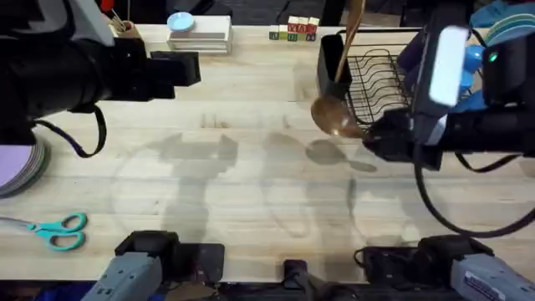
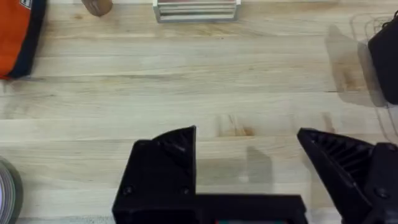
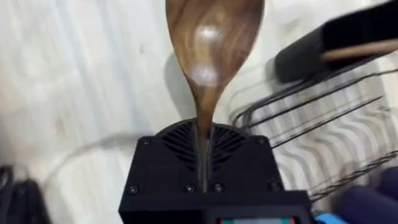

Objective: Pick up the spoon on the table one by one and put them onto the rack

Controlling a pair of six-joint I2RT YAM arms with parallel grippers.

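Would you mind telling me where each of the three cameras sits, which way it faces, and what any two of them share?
Overhead: fixed above the arm bases, looking down and forward over the table; both arms and the rack show.
Left wrist: on the left arm, facing bare planks past the open left gripper.
Right wrist: on the right arm, looking along the right gripper, shut on the spoon.
Shared: the overhead and right wrist views both show that spoon and the rack.

A pair of teal scissors (image 1: pixel 58 230) lies near the left edge, a small white tiered stand (image 1: pixel 201 38) with a blue dish (image 1: pixel 180 21) on top stands at the far side, and coloured letter blocks (image 1: pixel 293 32) stand beside it.
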